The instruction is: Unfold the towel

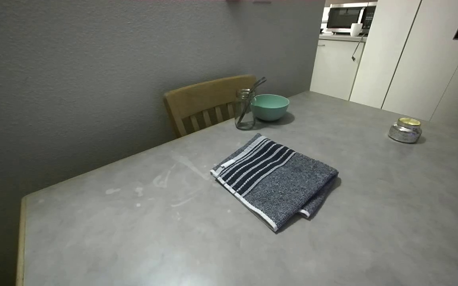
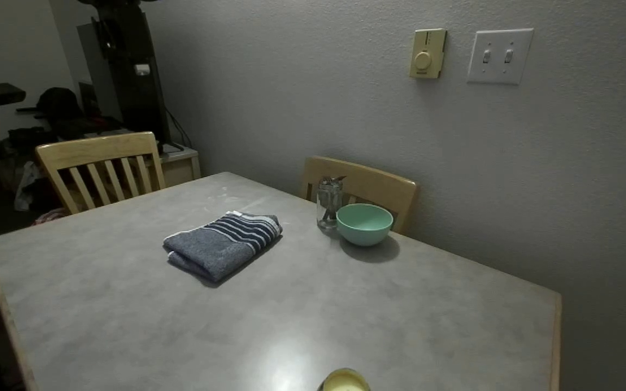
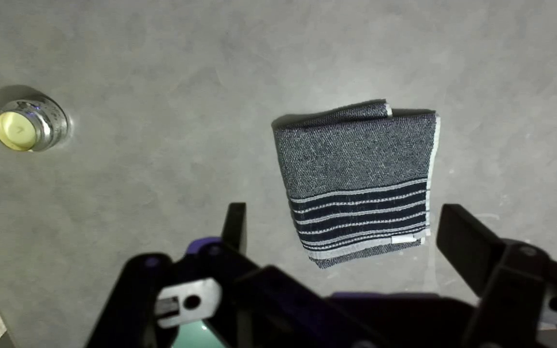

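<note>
The towel [image 1: 288, 182] is a dark grey-blue cloth with a band of thin white stripes at one end and white edging. It lies folded on the table, layers slightly offset, with a lower layer's corner sticking out beyond the plain end. It also shows in an exterior view [image 2: 218, 247] and in the wrist view [image 3: 356, 159]. My gripper [image 3: 344, 210] shows in the wrist view and in an exterior view. Its two black fingers are wide apart with nothing between them. It hangs above the table, apart from the towel, and the towel's striped end appears between the fingertips from the camera's angle.
A green bowl [image 1: 270, 108] and a glass jar [image 1: 245, 111] with metal utensils stand near the table edge by the wall. A silver candle jar [image 1: 405, 130] stands on the table, away from the towel. Wooden chairs [image 2: 101, 157] stand at the table [image 2: 291, 304].
</note>
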`<action>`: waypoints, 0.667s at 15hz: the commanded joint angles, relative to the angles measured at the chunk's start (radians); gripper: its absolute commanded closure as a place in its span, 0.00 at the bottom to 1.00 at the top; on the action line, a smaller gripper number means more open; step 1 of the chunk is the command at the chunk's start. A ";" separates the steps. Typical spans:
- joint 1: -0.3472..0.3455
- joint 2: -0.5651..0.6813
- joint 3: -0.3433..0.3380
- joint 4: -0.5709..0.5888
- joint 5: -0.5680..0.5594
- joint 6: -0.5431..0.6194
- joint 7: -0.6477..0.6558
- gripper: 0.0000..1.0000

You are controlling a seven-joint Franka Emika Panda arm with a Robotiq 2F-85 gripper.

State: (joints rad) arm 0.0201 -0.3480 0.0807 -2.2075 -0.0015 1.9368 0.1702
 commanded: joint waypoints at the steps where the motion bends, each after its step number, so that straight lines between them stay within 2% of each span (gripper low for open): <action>1: 0.002 0.000 -0.002 0.002 -0.001 -0.002 0.000 0.00; 5: -0.002 0.018 -0.006 0.007 -0.009 -0.001 -0.007 0.00; 10: 0.020 0.231 -0.002 0.106 -0.006 -0.042 -0.085 0.00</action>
State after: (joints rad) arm 0.0233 -0.2750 0.0794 -2.1945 -0.0081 1.9358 0.1401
